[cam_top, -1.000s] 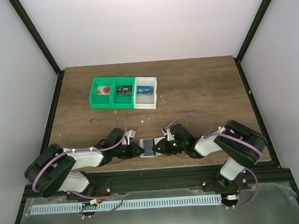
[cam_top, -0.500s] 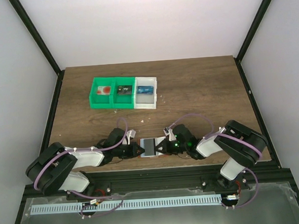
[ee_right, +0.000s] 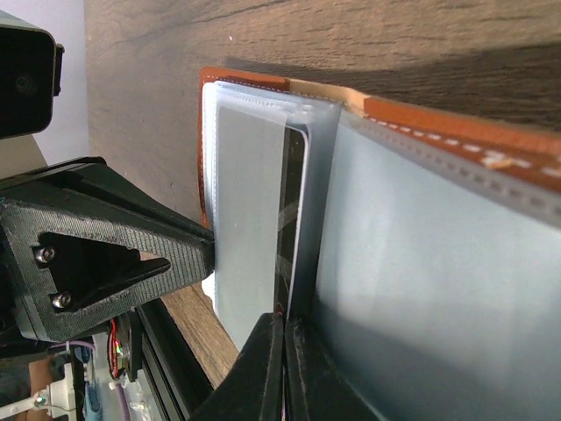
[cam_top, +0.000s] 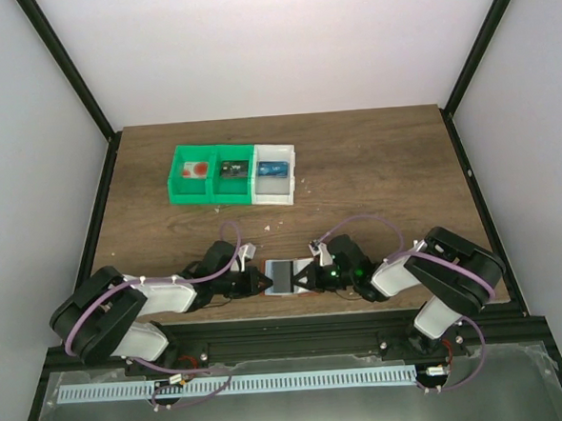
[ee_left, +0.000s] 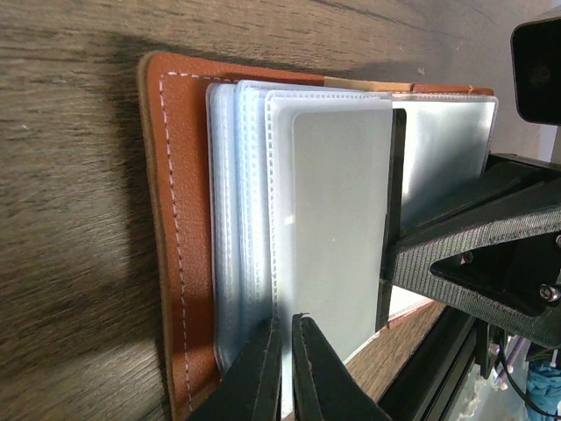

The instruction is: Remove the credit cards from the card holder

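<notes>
Sleeve-parting step — left hand (ee_left: 282,326), right hand (ee_right: 282,323) each pinched shut on orange-brown leather card holder (ee_left: 171,219), counter's (cam_top: 374,167) near edge; next: straight pull along a clear sleeve (ee_left: 342,219).

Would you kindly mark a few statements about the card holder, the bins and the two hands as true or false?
1. The card holder lies open between the left hand and right hand. True.
2. The white bin is empty. False: a blue card lies in it.
3. The left hand's fingers are spread wide. False: they are pinched together at the edge of a clear sleeve.
4. The green bin stands against the white bin. True.
</notes>
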Controlling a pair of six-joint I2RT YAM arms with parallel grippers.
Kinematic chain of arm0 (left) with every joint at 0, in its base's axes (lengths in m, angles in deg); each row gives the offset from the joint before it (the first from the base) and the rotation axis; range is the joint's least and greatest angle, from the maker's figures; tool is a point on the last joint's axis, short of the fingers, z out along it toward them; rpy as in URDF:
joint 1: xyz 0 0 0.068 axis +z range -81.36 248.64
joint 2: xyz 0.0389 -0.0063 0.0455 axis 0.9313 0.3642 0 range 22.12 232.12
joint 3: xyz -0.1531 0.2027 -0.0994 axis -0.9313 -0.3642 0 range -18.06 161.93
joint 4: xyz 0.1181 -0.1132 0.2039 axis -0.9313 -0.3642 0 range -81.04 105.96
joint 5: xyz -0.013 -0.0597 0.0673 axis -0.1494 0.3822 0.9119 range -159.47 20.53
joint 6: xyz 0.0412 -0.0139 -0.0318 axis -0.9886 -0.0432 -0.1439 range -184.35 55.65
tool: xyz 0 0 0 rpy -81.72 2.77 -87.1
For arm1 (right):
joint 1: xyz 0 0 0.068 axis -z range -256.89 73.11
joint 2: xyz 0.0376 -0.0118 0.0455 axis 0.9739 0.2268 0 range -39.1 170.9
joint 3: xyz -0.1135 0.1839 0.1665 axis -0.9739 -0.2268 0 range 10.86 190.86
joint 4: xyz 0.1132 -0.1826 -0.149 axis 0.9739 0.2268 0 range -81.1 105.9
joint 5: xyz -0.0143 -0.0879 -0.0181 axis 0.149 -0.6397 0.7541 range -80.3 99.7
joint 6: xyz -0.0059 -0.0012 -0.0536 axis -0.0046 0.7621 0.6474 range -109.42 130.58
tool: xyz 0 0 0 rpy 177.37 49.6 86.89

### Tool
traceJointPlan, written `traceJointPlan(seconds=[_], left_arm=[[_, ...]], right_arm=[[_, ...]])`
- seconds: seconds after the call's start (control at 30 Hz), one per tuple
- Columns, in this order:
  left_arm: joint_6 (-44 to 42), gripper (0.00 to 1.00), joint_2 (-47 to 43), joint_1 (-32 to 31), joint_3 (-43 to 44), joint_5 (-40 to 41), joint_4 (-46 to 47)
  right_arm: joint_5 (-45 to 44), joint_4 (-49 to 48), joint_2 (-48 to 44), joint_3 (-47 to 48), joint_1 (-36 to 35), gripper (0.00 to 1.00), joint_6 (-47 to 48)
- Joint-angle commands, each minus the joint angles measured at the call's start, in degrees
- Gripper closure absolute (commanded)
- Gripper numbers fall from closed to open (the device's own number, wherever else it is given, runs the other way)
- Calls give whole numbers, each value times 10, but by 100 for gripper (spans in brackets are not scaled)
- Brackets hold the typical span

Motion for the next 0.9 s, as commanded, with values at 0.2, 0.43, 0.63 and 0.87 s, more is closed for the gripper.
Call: traceJointPlan(seconds=[0.2, 0.43, 0.63, 0.87], left_arm=[[-3, 92, 29, -2, -8, 52, -57], [2, 92, 29, -2, -9, 56, -57], [9, 92, 36, -2, -15, 55, -48], [13, 92, 28, -2, -16, 57, -52]], right_arm=[[13, -4, -9, -11, 9, 99, 14], [2, 47, -40, -12, 19, 100, 23], [-6, 88, -65, -3, 19, 100, 42], [-9, 108, -85, -11, 28, 99, 33]])
